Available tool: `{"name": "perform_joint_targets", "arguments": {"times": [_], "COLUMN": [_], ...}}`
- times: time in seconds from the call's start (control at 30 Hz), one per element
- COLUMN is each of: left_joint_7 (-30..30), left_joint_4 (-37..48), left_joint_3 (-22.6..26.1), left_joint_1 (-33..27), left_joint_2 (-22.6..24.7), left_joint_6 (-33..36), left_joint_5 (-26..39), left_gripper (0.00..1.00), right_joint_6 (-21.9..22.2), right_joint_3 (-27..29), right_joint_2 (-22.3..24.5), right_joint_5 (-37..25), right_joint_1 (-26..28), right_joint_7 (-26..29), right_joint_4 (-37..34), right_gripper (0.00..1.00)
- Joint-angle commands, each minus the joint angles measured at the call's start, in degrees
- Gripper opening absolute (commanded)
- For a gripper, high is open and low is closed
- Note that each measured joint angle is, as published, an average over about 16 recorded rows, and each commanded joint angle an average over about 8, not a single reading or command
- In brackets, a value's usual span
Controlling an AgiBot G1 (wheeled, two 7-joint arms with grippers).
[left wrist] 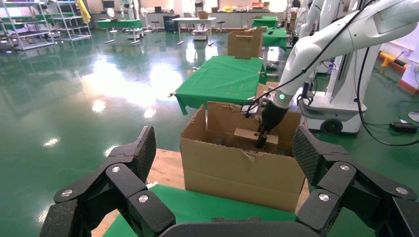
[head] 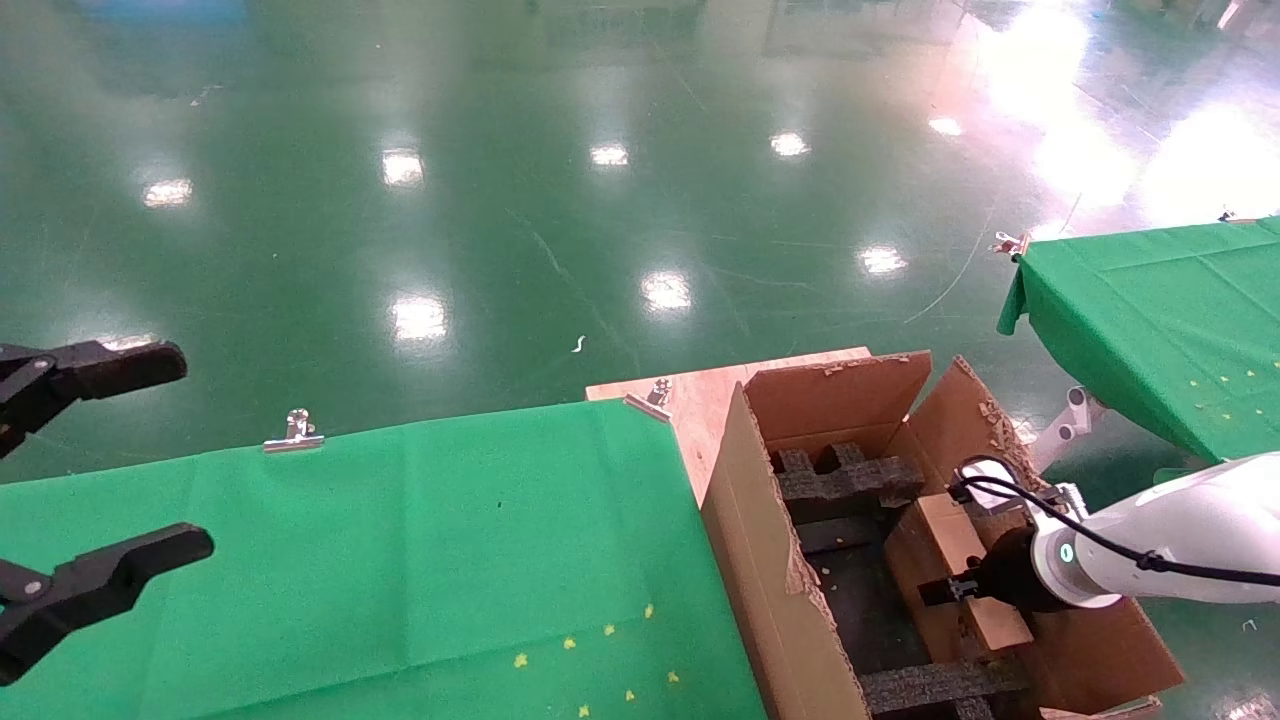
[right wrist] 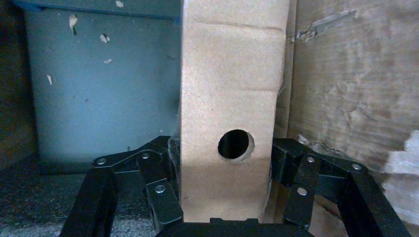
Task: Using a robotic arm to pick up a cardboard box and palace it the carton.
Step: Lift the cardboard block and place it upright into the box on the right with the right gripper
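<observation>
my right hand (head: 950, 590) clamps the cardboard box (head: 950, 560) inside the carton (head: 760, 560); left hand (head: 100, 460) wide open over the counter (head: 400, 560).

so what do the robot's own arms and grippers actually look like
The right arm is a white tube with a glowing green ring and a black cable along it. The right gripper and left gripper are black linked fingers with silver rivets and textured pads.
</observation>
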Motion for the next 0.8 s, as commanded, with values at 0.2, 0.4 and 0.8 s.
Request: {"name": "perform_joint_targets", "arguments": {"times": [0.2, 0.4, 0.8], "left_joint_7": [0.0, 0.0, 0.0], "left_joint_4": [0.0, 0.0, 0.0], "left_joint_3": [0.0, 0.0, 0.0], "left_joint_1": [0.0, 0.0, 0.0], "left_joint_2": [0.0, 0.0, 0.0], "left_joint_6": [0.0, 0.0, 0.0], "left_joint_5": [0.0, 0.0, 0.0], "left_gripper": [1.00, 1.00, 1.00], "right_joint_6": [0.1, 0.1, 0.2], "right_joint_3": [-0.2, -0.2, 0.1], "right_joint_2": [-1.1, -0.9, -0.5], "right_joint_5": [0.6, 0.6, 0.0], "right_joint_1": [-0.3, -0.3, 0.6], "right_joint_7": [-1.5, -1.2, -0.8], "right_joint_4": [-1.9, -1.5, -1.7], "right_gripper": [1.00, 1.00, 1.00]}}
